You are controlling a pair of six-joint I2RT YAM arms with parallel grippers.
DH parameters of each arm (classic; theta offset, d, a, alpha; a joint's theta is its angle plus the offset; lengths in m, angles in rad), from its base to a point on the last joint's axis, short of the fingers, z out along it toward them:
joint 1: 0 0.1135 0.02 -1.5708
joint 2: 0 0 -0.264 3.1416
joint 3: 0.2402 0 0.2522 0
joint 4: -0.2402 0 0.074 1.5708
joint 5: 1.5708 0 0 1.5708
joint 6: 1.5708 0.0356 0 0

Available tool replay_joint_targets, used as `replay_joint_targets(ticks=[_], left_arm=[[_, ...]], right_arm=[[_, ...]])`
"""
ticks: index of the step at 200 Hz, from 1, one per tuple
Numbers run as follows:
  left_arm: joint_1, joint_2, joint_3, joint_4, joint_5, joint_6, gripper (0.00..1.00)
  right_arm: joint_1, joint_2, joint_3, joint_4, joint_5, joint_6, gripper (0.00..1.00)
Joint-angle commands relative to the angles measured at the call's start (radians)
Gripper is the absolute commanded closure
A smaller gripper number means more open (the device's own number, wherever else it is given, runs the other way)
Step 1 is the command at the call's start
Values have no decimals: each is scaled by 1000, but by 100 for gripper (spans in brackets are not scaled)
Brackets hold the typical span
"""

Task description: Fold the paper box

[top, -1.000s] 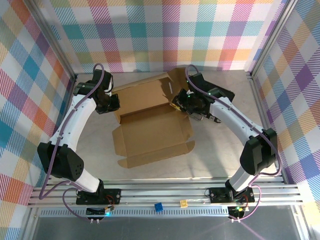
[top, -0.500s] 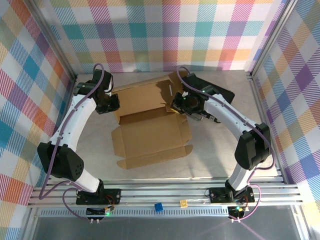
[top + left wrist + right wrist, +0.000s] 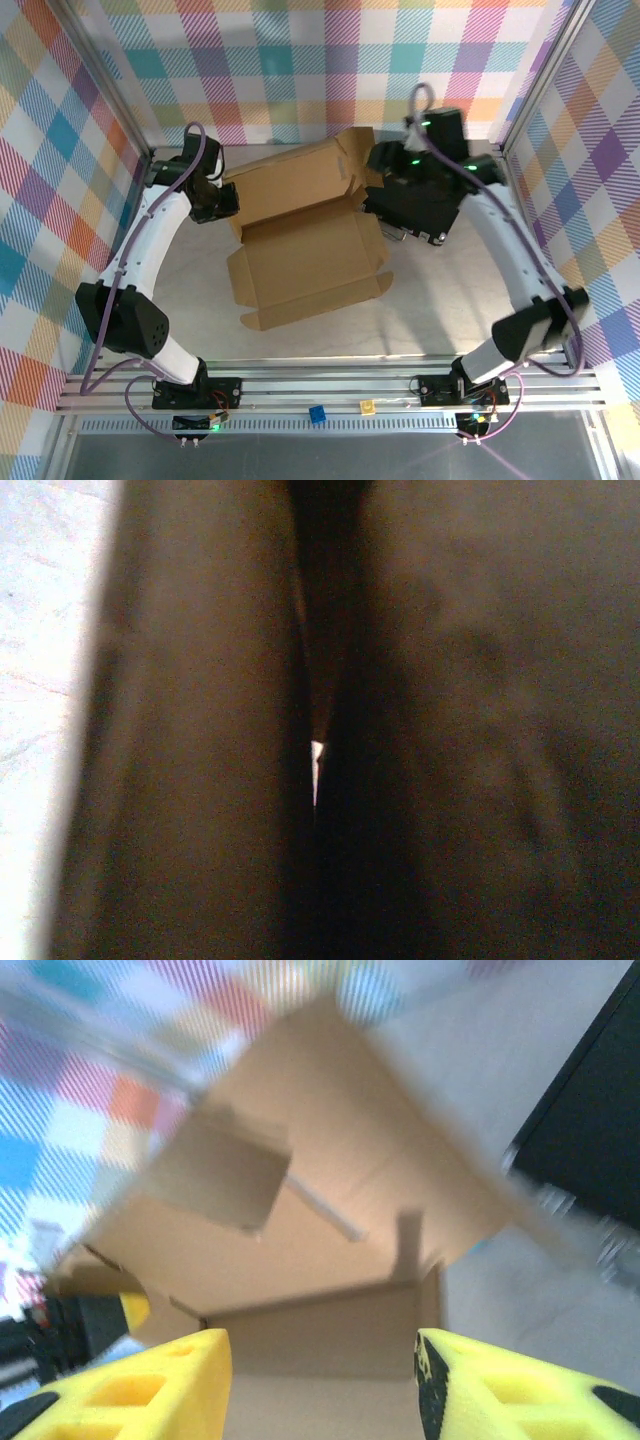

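Note:
The paper box (image 3: 305, 255) lies open in the middle of the table, its brown lid panel (image 3: 295, 185) tilted up at the back. My left gripper (image 3: 222, 200) sits at the box's left rear corner, shut on the cardboard edge. In the left wrist view, dark blurred cardboard (image 3: 200, 730) presses close to the lens. My right gripper (image 3: 380, 162) hovers by the lid's right rear corner, open. In the right wrist view, its yellow fingers (image 3: 170, 1375) stand wide apart around nothing, right gripper (image 3: 320, 1365), with the box (image 3: 330, 1220) beyond them.
A black rectangular case (image 3: 425, 205) (image 3: 590, 1130) lies just right of the box, under my right arm. Small blue (image 3: 317, 413) and yellow (image 3: 367, 406) blocks rest on the front rail. Checkered walls and metal posts enclose the table.
My right gripper has opened, let go of the box's right side and swung up and back to the right. The lid now stands higher. My left gripper has stayed put.

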Motion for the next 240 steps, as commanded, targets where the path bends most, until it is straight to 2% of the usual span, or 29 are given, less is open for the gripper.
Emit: replay_joint_targets(ticks=[1, 14, 39, 49, 79, 115, 162, 187, 207, 222, 240], left_arm=[[19, 16, 51, -36, 45, 22, 100], [19, 26, 62, -43, 56, 25, 100], [20, 37, 64, -47, 72, 24, 100], [20, 41, 63, -48, 74, 25, 100], [21, 43, 63, -45, 85, 26, 100], [21, 50, 64, -49, 90, 28, 100], [21, 58, 72, -51, 92, 29, 100], [21, 60, 72, -52, 91, 28, 100], [21, 64, 72, -55, 82, 22, 100], [23, 67, 72, -58, 65, 6, 100], [24, 74, 69, -59, 49, -25, 100]], right_arm=[[-88, -52, -70, 103, -52, -115, 49], [-118, -44, -107, 149, -70, -179, 47], [-139, 6, -144, 259, -250, -340, 41], [-137, 36, -136, 264, -281, -397, 40], [-137, 124, -101, 234, -241, -486, 38], [-128, 207, -17, 218, -322, -528, 38], [-84, 279, 34, 155, -273, -555, 45], [-51, 310, 76, 113, -193, -574, 56], [-32, 298, 87, 94, -76, -567, 82], [-11, 261, 74, 89, 71, -555, 100], [24, 189, 28, 90, 213, -530, 100]])
